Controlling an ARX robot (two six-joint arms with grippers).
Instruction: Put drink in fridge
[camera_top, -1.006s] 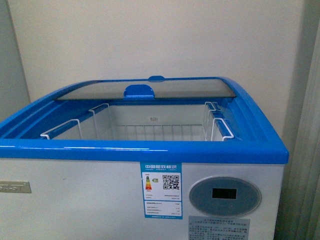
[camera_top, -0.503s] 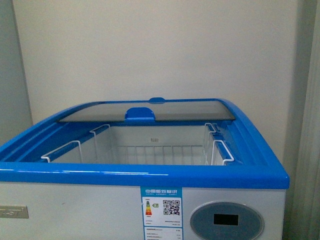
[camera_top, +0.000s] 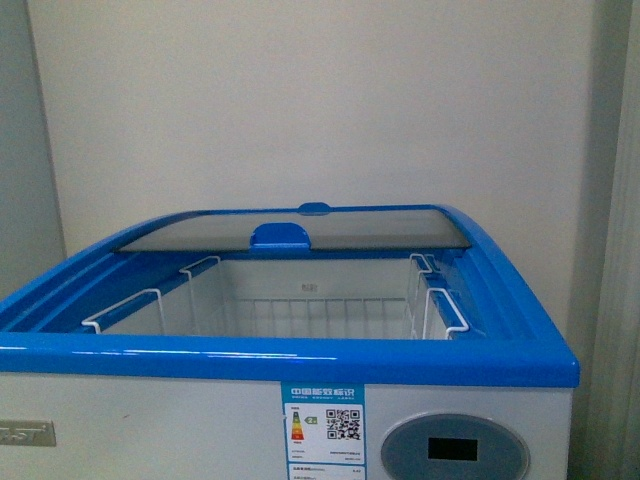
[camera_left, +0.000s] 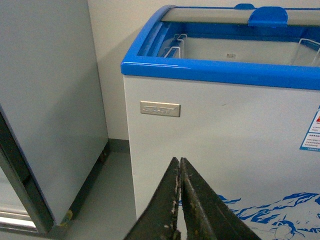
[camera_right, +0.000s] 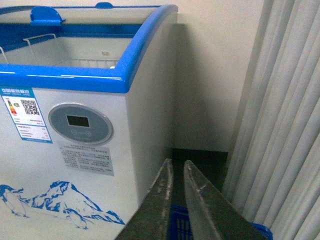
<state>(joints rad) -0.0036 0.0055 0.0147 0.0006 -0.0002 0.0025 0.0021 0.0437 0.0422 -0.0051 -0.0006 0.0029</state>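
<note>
The fridge (camera_top: 300, 358) is a white chest freezer with a blue rim, right in front of me. Its curved glass lid (camera_top: 290, 229) is slid to the back, so the inside with white wire baskets (camera_top: 310, 310) is open. It also shows in the left wrist view (camera_left: 220, 75) and the right wrist view (camera_right: 90, 80), with an oval grey display (camera_right: 80, 123) and blue iceberg art. My left gripper (camera_left: 179, 162) is shut and empty, low before the fridge's white front. My right gripper (camera_right: 177, 164) is shut and empty, low by the fridge's right corner. The drink is out of view.
A tall grey-white cabinet (camera_left: 50, 100) on casters stands left of the fridge. Pale curtains (camera_right: 280, 115) hang to the right. A blue plastic crate (camera_right: 180, 227) lies on the floor under my right gripper. A plain wall stands behind the fridge.
The fridge has dropped lower in the front view, so less of its front panel shows. No arm appears in the front view.
</note>
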